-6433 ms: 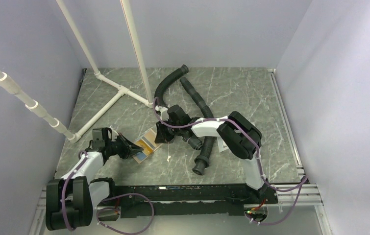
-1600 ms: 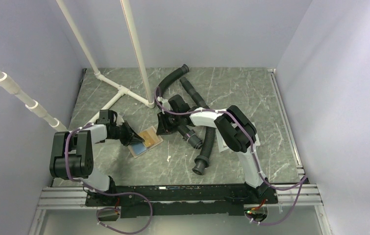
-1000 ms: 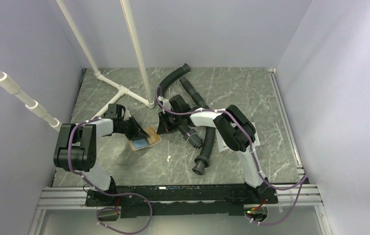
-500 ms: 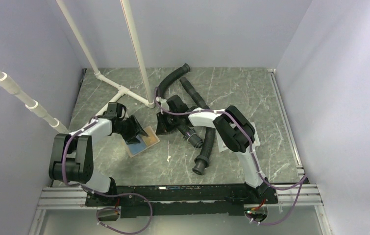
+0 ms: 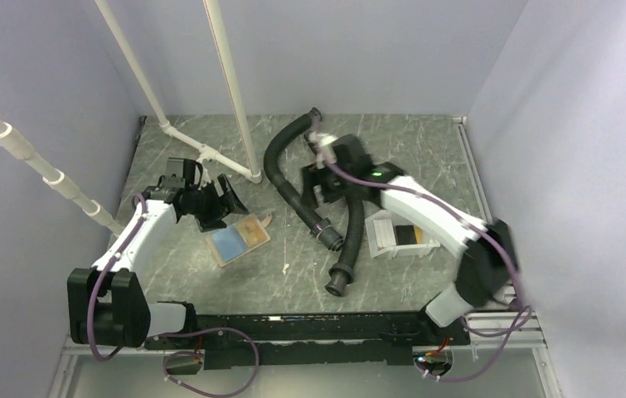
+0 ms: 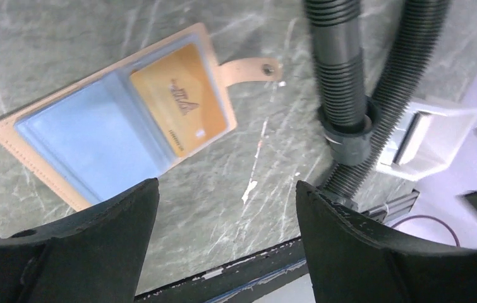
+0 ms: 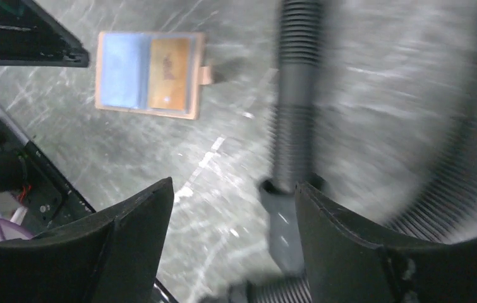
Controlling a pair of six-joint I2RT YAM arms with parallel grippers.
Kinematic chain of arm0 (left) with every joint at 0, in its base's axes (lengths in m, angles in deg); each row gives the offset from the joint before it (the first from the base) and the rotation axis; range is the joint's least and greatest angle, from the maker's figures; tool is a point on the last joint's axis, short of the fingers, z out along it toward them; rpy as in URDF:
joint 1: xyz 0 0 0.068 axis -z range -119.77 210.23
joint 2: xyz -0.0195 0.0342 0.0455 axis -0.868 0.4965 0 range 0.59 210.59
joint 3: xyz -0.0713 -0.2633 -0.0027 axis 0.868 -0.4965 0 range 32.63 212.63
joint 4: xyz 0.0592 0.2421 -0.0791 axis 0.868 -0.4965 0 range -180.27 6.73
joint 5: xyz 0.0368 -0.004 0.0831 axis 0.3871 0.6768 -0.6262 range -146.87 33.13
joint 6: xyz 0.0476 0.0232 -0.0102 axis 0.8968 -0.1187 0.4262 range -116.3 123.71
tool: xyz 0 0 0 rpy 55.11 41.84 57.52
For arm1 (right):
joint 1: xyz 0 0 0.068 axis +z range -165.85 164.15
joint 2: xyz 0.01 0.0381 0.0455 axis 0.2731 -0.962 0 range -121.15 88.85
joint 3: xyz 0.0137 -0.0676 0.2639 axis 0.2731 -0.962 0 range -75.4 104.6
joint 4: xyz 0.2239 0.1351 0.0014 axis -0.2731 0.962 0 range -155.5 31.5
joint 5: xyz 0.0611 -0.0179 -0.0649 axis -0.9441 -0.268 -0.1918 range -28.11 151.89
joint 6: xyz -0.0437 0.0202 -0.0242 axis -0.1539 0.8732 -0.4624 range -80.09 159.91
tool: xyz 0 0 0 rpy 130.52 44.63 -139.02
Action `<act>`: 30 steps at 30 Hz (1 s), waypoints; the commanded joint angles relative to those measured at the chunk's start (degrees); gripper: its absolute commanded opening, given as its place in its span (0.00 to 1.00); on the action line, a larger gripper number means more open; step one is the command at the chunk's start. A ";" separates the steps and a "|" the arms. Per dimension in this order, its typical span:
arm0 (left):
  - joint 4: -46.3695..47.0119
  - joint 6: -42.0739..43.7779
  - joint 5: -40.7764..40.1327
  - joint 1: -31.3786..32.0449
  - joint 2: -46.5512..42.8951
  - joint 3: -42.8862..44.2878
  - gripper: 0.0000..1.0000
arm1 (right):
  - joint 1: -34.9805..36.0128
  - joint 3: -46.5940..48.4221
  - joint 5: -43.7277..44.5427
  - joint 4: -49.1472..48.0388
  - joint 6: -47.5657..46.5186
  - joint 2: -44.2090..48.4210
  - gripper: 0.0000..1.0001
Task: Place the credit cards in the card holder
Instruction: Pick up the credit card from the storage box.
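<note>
A: Entry. The card holder (image 6: 106, 129) lies open and flat on the worktop (image 6: 235, 164), left of centre. Its snap tab (image 6: 248, 68) points toward the black hoses (image 6: 340, 69). One orange card (image 6: 179, 106) sits in the pocket on the tab side. The other half shows blue, and we cannot tell whether that is a card or lining.

B: Agreed. The left fingers (image 6: 131, 208) are spread wide with nothing between them, just beside the holder's far-left edge. The right fingers (image 7: 147, 208) are likewise released and empty. That view is smeared, so we take no finer detail from it.

A: Arm poses?

B: From above, the left arm (image 5: 139, 228) reaches forward along the left side, wrist tipped down toward the holder. The right arm (image 5: 425, 207) stretches far and leftward, wrist above the hoses, well apart from the holder.

A: The remaining cards (image 5: 406, 235), black and yellow showing, lie in the white tray (image 5: 380, 236) right of the hoses. We judge the next fetch starts there.

B: Notes for doing it well:
- Take one card by a short edge.
- Carry it clear of the hoses.
- Square its leading edge to the pocket mouth before sliding.
- Have the left fingers pin the holder's bare leather border, not the pockets. The holder looks light and may skate on the smooth stone.
</note>
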 commanded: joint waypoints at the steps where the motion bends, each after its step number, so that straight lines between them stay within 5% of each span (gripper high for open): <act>1: -1.83 6.70 7.50 0.26 -2.74 3.60 0.85 | -8.32 -7.72 10.37 12.76 -0.48 17.26 0.78; 5: 0.69 8.76 11.88 0.91 -4.13 2.74 0.86 | -18.51 -16.15 12.36 14.02 3.32 28.61 0.99; 13: 0.18 13.53 13.96 1.20 -3.77 2.45 0.86 | -36.46 -30.79 -0.47 4.35 7.79 29.55 1.00; 30: 1.14 14.22 16.27 1.20 -5.39 1.86 0.86 | -38.08 -35.38 -10.39 -2.74 6.08 20.57 0.92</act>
